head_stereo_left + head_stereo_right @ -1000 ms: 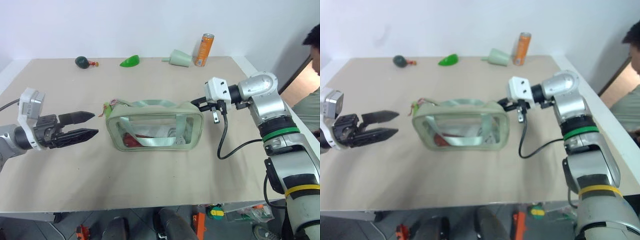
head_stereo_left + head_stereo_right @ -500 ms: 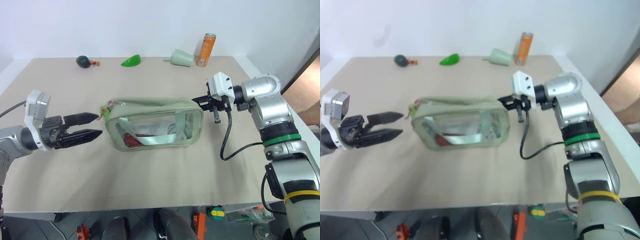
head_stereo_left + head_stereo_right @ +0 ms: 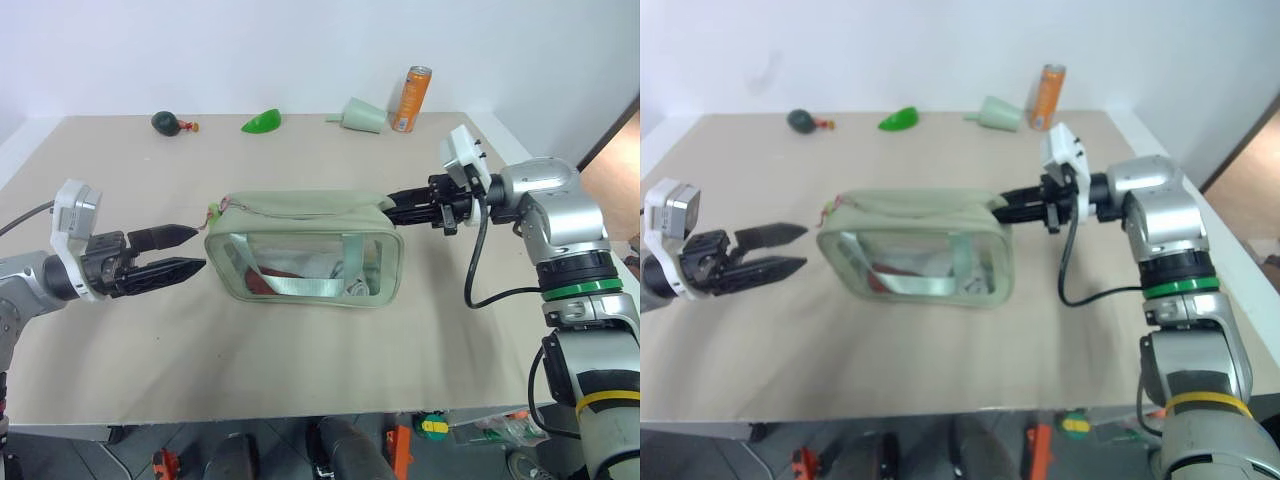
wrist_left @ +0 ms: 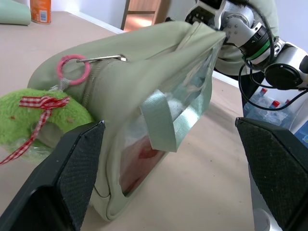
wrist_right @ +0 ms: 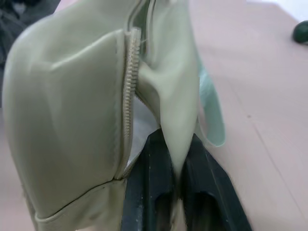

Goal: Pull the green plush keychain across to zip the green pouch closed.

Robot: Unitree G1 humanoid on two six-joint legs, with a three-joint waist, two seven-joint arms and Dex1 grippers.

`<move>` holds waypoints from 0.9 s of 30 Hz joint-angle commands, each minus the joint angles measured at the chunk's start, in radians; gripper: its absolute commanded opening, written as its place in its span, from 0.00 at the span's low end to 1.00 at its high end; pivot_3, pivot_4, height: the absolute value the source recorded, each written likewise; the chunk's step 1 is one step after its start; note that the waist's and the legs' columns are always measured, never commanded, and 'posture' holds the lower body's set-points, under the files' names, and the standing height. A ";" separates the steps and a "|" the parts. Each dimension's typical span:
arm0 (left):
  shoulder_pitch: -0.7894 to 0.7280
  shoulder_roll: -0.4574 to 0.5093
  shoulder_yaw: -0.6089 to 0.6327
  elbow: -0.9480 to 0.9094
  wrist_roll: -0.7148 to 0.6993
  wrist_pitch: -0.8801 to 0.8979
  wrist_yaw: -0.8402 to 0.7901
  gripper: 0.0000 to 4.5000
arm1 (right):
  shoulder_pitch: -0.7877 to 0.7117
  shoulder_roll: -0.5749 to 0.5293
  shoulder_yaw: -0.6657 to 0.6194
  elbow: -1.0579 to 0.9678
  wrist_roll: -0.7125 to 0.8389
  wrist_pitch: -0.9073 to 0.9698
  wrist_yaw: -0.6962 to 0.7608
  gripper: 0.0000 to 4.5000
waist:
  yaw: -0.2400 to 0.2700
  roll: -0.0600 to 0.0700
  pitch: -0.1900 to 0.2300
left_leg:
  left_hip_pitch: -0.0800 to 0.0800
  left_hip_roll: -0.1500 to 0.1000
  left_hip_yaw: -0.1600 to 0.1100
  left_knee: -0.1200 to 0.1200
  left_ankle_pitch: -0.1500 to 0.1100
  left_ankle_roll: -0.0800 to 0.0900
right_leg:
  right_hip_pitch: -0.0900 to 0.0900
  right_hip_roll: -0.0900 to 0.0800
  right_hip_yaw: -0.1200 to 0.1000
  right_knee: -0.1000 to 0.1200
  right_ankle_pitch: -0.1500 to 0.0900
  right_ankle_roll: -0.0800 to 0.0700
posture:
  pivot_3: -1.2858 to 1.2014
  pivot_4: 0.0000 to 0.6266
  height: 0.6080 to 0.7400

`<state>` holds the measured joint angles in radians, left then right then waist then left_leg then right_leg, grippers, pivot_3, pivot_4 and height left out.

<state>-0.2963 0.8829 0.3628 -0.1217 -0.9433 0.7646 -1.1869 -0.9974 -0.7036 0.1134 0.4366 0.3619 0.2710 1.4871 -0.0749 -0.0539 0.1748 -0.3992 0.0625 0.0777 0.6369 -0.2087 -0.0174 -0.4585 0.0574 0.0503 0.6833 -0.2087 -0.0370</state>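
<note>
At the table's left, the left gripper (image 3: 185, 250) hovers with jaws spread, empty, just short of the green plush keychain (image 4: 36, 118) on the green pouch (image 3: 305, 262), whose far end the right gripper (image 5: 174, 166) pinches.

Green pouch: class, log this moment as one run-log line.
left gripper: open beside green plush keychain | right gripper: pinching green pouch end | zip: open

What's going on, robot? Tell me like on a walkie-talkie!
Left gripper jaws open, beside keychain, not on it. Right gripper pinching pouch end fabric. Zipper open at that end. Nothing in the way.
</note>
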 commanded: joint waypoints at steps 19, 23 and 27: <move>-0.009 -0.008 0.011 -0.021 -0.006 -0.010 0.007 1.00 | 0.040 -0.014 -0.091 -0.103 0.020 0.010 -0.057 0.42 | -0.001 0.000 0.000 | 0.000 0.001 0.000 0.000 0.000 0.000 | 0.000 0.003 -0.001 0.000 0.000 0.000 | 0.52 0.24 1.00; -0.012 -0.012 0.006 -0.017 -0.002 -0.014 0.006 1.00 | 0.045 -0.009 -0.098 -0.104 0.022 0.002 -0.064 0.70 | -0.001 0.000 0.000 | 0.000 0.001 0.000 0.000 0.000 0.000 | 0.000 0.003 -0.001 0.000 0.000 0.000 | 0.52 0.24 1.00; -0.014 -0.013 0.005 -0.015 -0.002 -0.013 0.004 1.00 | 0.065 -0.034 -0.102 -0.123 0.042 0.068 -0.053 1.00 | -0.001 0.000 0.000 | 0.000 0.001 0.000 0.000 0.000 0.000 | 0.000 0.003 -0.001 0.000 0.000 0.000 | 0.52 0.24 1.00</move>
<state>-0.2984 0.8708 0.3554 -0.1232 -0.9424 0.7630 -1.1835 -0.9335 -0.7140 0.0465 0.3514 0.3755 0.3102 1.4299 -0.0757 -0.0539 0.1747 -0.3989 0.0637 0.0776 0.6368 -0.2087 -0.0173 -0.4586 0.0606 0.0492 0.6833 -0.2087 -0.0369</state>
